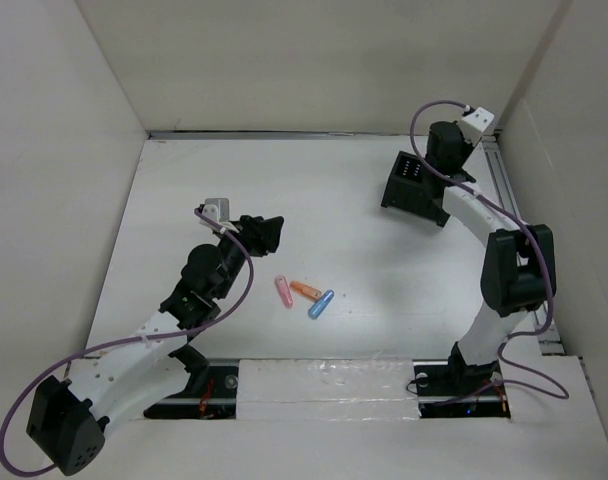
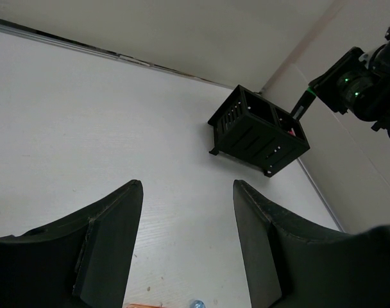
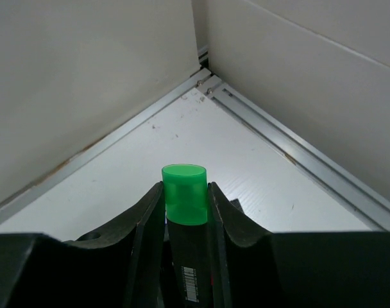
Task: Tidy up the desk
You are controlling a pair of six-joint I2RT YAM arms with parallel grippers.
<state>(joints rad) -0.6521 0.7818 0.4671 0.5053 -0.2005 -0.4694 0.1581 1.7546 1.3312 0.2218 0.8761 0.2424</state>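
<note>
White and matte, the tabletop (image 1: 334, 200) fills the floor of a booth of plain off-white panels (image 1: 54, 150), running beneath both arms from the near edge to the far wall. At left, the left arm (image 1: 134, 350) reaches in from the near left corner. The left fingers (image 1: 265, 232) hang over bare surface left of centre, spread wide apart with nothing between them. Just to their right, around the middle and somewhat toward the near edge, three markers lie close together: a pink marker (image 1: 283, 291), an orange marker (image 1: 305, 290) and a blue marker (image 1: 321, 303). Whether they touch one another cannot be told. Farther right, a black box (image 1: 416, 185) with two compartments stands near the far right corner, set at an angle to the tabletop's edges. The right arm (image 1: 514, 270) rises from the near right corner and bends over that box. The right fingers (image 3: 147, 221) are clamped on a green-capped marker (image 3: 184, 192), its cap pinched between them and its dark, barcoded body pointing down toward the box. The marker is close above the box's rim; contact cannot be judged.
</note>
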